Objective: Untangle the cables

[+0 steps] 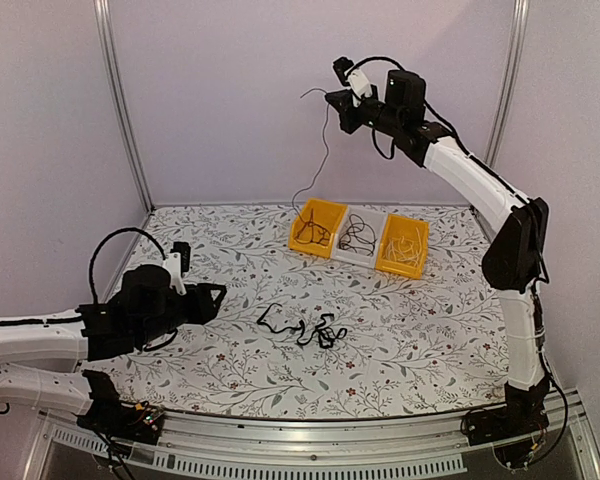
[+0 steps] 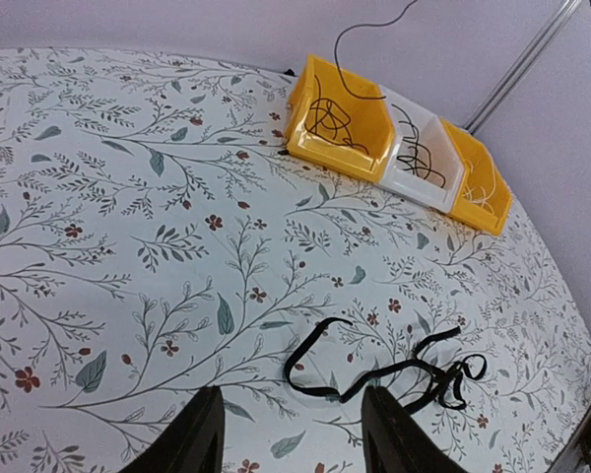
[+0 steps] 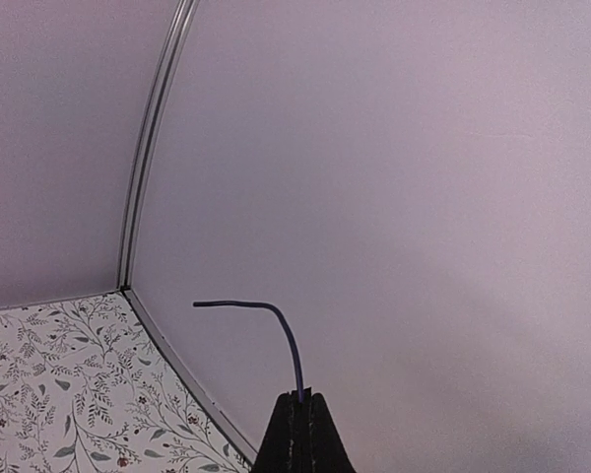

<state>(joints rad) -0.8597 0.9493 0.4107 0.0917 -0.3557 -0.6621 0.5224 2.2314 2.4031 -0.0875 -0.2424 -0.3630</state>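
While my right jaws clench one thin cable (image 3: 296, 365) high above the far bins (image 1: 300, 232), my left jaws hang released near the tangled cables (image 1: 323, 328) on the counter (image 1: 420, 320).

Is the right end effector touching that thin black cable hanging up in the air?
Touching. The right wrist view shows the cable coming straight out from between the shut fingers of the right end effector, pinched there.

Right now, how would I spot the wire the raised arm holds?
Find the three bins at the back of the flowered table. High above them, the right tool is shut on one thin dark wire dangling toward the leftmost one. Unlike the black tangle lying mid-table, it hangs in the air.
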